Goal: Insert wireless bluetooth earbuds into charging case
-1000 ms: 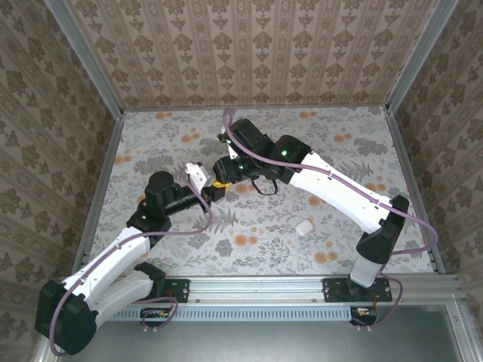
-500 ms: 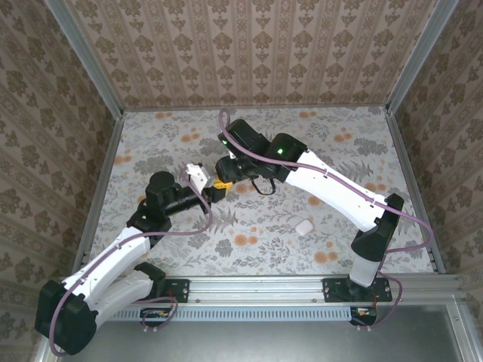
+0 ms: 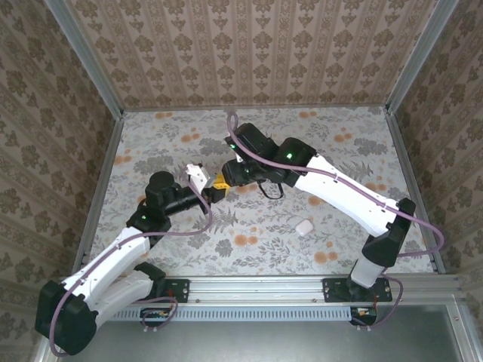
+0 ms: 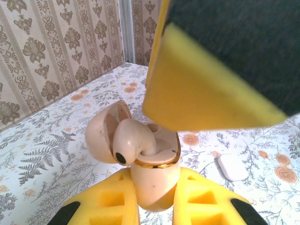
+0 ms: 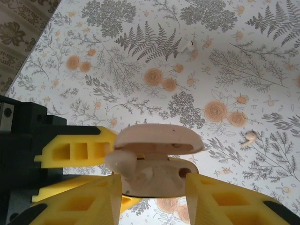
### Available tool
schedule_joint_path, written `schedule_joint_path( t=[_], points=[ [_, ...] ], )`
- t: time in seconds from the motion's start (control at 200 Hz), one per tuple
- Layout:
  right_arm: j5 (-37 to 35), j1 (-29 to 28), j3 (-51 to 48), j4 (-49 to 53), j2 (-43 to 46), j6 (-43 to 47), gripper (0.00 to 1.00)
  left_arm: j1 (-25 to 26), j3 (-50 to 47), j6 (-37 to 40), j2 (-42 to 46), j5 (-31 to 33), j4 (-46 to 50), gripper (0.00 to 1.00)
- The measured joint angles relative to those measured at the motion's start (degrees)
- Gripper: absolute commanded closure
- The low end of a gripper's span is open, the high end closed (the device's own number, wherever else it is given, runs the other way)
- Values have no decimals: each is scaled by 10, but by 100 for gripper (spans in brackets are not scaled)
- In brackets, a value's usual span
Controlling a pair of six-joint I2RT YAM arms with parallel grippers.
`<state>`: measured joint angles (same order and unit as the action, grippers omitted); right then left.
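1. top external: left gripper and right gripper meet tip to tip above the middle of the floral-patterned table. a white rounded-square box lies well apart from them, nearer the arm bases.
2. left wrist: the left arm's yellow foam fingers clamp the base of a small glossy cream plastic charging case, its lid swung open. a rounded cream lump with a dark hole sits tilted in the mouth, not sunk in. whether it is a bud i cannot tell.
3. right wrist: the right arm's fingers stand partly apart on either side of the case. whether they pinch it i cannot tell. two tiny white plastic earbuds lie loose on the table, one near the case, the other farther off. the case is open and held up, so seating the buds looks like the work left.
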<state>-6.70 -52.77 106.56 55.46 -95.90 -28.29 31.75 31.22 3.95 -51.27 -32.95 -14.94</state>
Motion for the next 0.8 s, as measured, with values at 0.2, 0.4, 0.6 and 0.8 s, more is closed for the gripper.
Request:
schedule_joint_path(
  t=[0.2, 0.4, 0.6, 0.8],
  points=[
    [10, 0, -2, -3, 25, -2, 61, 0, 0, 0, 0, 0, 0, 100],
    [55, 0, 11, -21, 23, 7, 70, 0, 1, 0, 0, -3, 0, 100],
    [109, 2, 75, -8, -19, 24, 76, -2, 2, 0, 0, -12, 2, 100],
    [130, 15, 132, 37, -61, 50, 76, -3, 2, -1, 0, -16, 7, 100]
  ],
)
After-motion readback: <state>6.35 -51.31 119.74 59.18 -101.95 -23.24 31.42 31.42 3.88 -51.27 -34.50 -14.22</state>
